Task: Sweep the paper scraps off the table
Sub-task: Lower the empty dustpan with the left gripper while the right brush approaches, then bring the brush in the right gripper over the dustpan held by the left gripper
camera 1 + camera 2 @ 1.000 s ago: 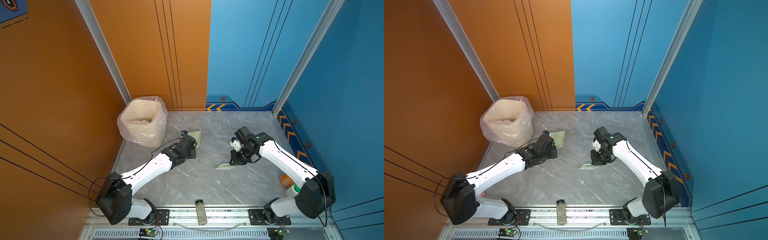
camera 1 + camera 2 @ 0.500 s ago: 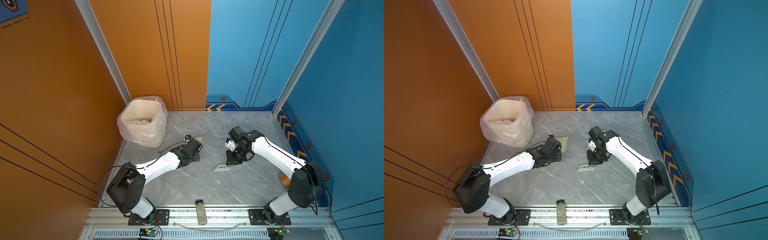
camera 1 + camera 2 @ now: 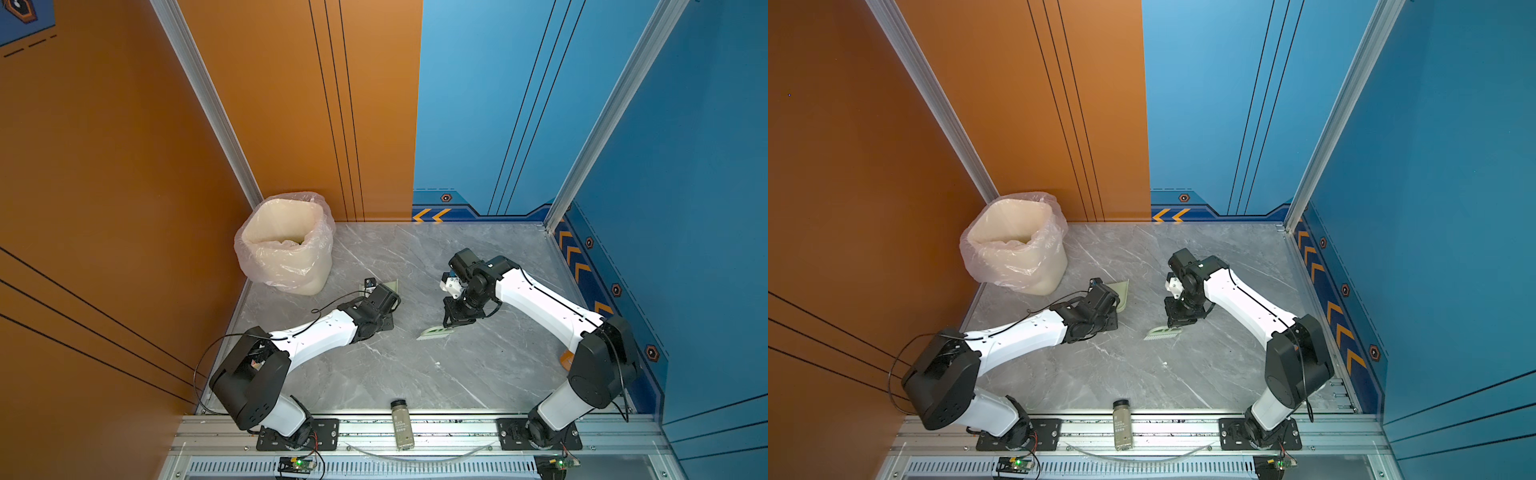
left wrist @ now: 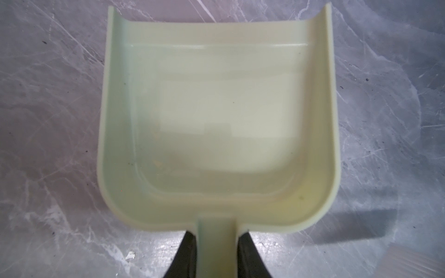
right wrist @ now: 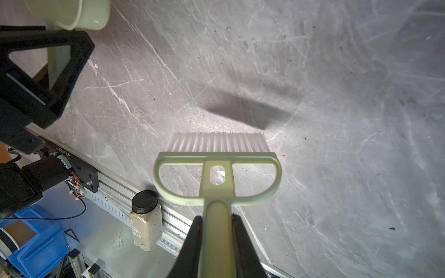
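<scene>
- Closest to us, a small bottle (image 3: 402,424) with a black cap lies on the metal rail (image 3: 457,428) at the front edge of the table (image 3: 478,374), between the two arm bases
- The table is grey with white veins and runs from the rail back to the walls
- A tiny white speck (image 3: 437,364) lies on the table between the bottle and the brush, and it is too small for us to tell what it is
- A bit further in, the right gripper (image 5: 218,217) has its jaws clamped on the handle of the pale green brush (image 3: 434,333)
- The brush's shadow falls on the table a little apart from its white bristles
- To the left, the left gripper (image 4: 216,233) has its jaws clamped on the handle of the pale green dustpan (image 4: 216,108), whose open mouth faces the far side
- Farthest away, a bin (image 3: 291,274) lined with a clear bag stands on the far left corner of the table, near the dustpan and against the orange wall (image 3: 291,104)
- A small greenish patch (image 3: 292,242) shows deep inside the bin, and we cannot tell what it is
</scene>
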### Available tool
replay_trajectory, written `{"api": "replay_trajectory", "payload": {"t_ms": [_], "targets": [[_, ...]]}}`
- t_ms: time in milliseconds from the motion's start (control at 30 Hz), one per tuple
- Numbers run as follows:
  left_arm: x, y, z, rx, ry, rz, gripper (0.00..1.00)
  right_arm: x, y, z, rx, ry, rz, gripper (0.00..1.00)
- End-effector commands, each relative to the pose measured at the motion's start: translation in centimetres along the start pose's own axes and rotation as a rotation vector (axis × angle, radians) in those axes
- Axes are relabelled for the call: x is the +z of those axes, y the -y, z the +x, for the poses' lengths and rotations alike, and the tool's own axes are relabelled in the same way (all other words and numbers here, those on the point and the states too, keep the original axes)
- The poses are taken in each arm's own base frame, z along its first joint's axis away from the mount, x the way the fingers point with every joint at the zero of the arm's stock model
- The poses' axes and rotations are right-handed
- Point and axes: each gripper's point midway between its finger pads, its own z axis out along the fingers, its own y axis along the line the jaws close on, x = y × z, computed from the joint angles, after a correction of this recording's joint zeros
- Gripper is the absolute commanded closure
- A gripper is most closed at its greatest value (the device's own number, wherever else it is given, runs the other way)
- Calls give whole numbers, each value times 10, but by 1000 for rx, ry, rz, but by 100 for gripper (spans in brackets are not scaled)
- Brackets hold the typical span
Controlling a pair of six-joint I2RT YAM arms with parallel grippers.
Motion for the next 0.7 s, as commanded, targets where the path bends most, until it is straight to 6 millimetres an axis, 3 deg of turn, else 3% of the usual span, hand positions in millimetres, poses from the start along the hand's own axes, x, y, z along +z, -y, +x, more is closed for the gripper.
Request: {"api": "replay_trajectory", "payload": {"t_ms": [0, 500, 667], "targets": [[3, -8, 0, -13, 1, -34, 100, -1, -9, -6, -34, 0, -26, 100], [16, -2, 6, 1, -32, -24, 100, 4, -10, -10, -36, -5, -21, 100], [18, 1, 7, 11, -37, -13, 100, -3, -11, -16, -40, 29, -18, 100]]}}
